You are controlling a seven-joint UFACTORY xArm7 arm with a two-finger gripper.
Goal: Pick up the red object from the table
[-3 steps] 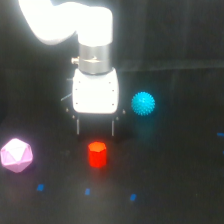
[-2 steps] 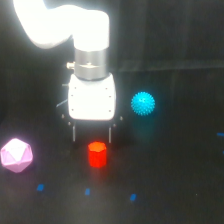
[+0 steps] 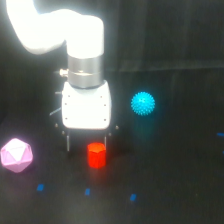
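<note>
Compared with a second before, the arm had shifted slightly toward the exterior view's left and come lower, so that the red object, once clearly below the fingers, now sat up between them. The gripper (image 3: 86, 141) hung from its white housing with two thin dark fingers (image 3: 66, 141) spread wide, one on each side of the red object (image 3: 96, 155). That small faceted block stood upright on the table (image 3: 175, 195), its top face level with the finger ends and closer to the finger on the exterior view's right; whether either finger touched it could not be told, since the picture was soft there.

Nothing stood between the fingers and the block. A cyan spiky ball (image 3: 143, 103) lay well apart from the gripper, toward the exterior view's right and farther up the picture, about level with the white housing. A pink polyhedron (image 3: 16, 155) rested well apart on the opposite side, near the exterior view's left edge, about level with the block. A few small blue marks (image 3: 87, 191) dotted the black surface below the gripper, nearer the bottom of the picture.
</note>
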